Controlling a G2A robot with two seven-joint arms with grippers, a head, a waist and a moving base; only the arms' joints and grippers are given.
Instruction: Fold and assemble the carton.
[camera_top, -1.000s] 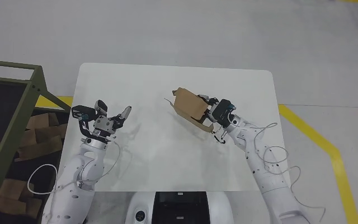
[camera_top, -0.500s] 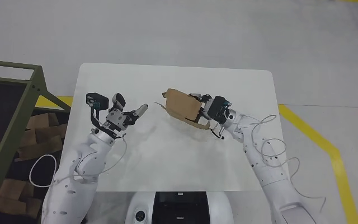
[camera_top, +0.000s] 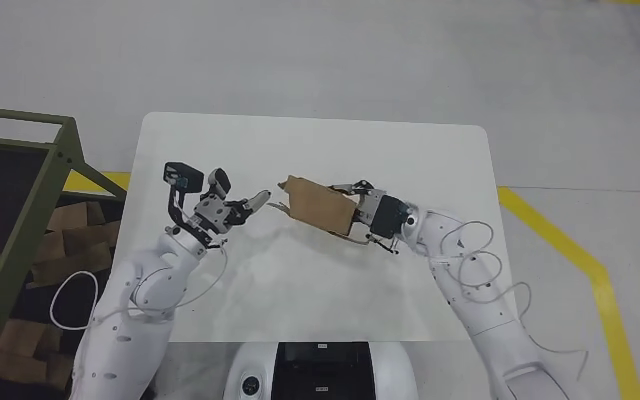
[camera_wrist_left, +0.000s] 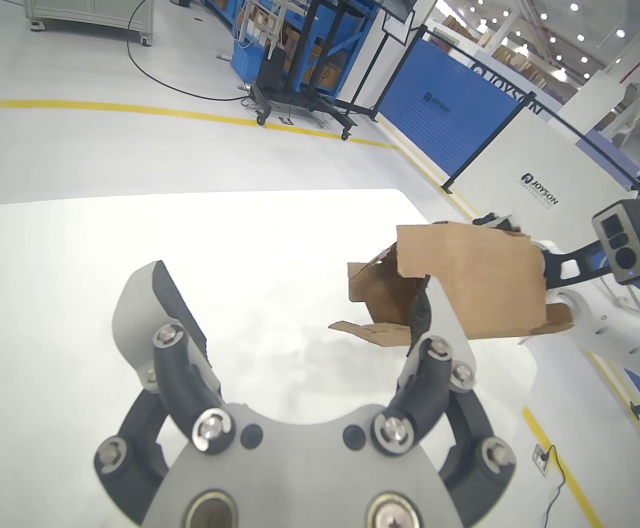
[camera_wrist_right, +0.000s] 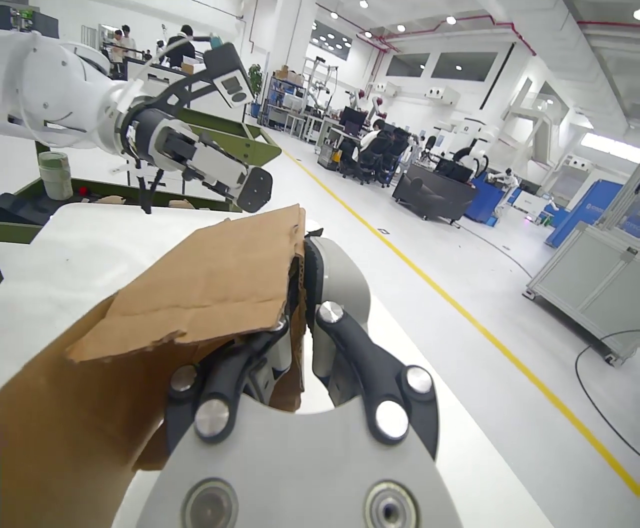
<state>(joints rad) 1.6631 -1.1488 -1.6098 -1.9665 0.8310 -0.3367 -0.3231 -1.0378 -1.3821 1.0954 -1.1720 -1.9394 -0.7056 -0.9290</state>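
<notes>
Right claw (camera_wrist_right: 300, 280) is pinched tight on one thin side of the carton (camera_wrist_right: 190, 280), holding it up over the worktop (camera_top: 300, 290). Out past the carton's open end hangs the left claw (camera_wrist_left: 295, 295), spread wide apart, one side of it just beside a loose flap (camera_wrist_left: 370, 332). If that claw pushes too hard, the carton could bend or slip out of the pinch.

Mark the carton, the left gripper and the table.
carton (camera_top: 315, 203), top view, on its upper panel.
left gripper (camera_wrist_left: 292, 295), left wrist view, midway between its fingers.
table (camera_top: 300, 145), top view, on its bare far part.
</notes>
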